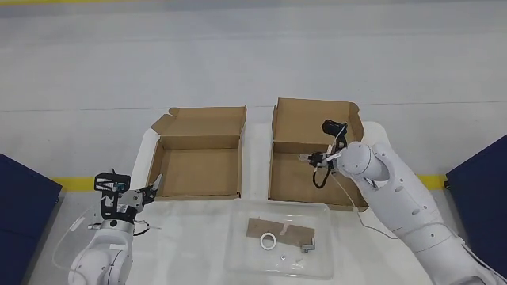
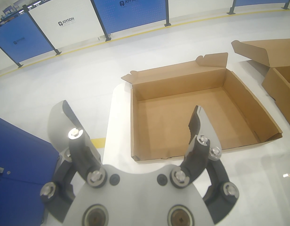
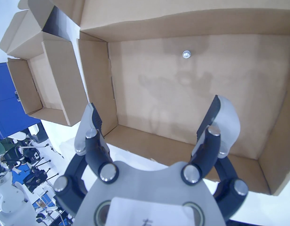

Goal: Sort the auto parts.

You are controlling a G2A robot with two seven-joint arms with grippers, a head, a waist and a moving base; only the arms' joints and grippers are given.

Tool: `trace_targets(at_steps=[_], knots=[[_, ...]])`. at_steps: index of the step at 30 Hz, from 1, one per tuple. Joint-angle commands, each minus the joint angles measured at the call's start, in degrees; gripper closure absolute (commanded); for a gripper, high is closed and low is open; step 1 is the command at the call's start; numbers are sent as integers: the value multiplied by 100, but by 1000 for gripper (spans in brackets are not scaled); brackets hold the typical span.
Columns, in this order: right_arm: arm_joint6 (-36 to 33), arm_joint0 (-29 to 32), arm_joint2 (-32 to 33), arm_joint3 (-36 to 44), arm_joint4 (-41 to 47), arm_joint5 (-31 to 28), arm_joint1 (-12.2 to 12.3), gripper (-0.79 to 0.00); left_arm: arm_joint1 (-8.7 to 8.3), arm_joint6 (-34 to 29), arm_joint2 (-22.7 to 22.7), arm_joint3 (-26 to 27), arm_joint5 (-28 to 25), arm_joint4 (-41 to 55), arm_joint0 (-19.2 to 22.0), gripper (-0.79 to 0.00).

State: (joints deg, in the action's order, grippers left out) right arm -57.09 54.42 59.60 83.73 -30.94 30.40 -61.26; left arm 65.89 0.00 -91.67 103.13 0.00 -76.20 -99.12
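Status: by judgement, sorting is at an early stage. The right box, at the far right of the counter, holds one small silver fastener on its floor. The left box, at the far left, holds nothing. The clear tray, at the middle of the near edge, contains the unsorted parts: a white ring, a metal bracket and a piece too small to identify, on or beside a cardboard sheet. The right pincer hangs over the right box, jaws spread and empty. The left pincer sits by the near left corner, just short of the left box, likewise spread and empty.
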Motion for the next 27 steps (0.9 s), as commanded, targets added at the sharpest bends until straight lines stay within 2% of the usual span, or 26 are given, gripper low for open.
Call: trace_targets(at_steps=[1,7,10,15,22,23,27], knots=[[7,-43,-37,-80,10,2,-7,-785,0,0,0,0,0,0,0,-785],[7,-43,-37,-80,10,2,-7,-785,0,0,0,0,0,0,0,-785],[-19,41,-68,295,-274,-418,34,-785,0,0,0,0,0,0,0,-785],[-875,331,101,1201,-1062,-1168,229,-785,0,0,0,0,0,0,0,-785],[-2058,783,366,2318,-1682,-2285,449,-785,0,0,0,0,0,0,0,-785],[-2047,811,441,2407,-1963,-2218,473,-785,0,0,0,0,0,0,0,-785],[-2047,811,441,2407,-1963,-2218,473,-785,0,0,0,0,0,0,0,-785]])
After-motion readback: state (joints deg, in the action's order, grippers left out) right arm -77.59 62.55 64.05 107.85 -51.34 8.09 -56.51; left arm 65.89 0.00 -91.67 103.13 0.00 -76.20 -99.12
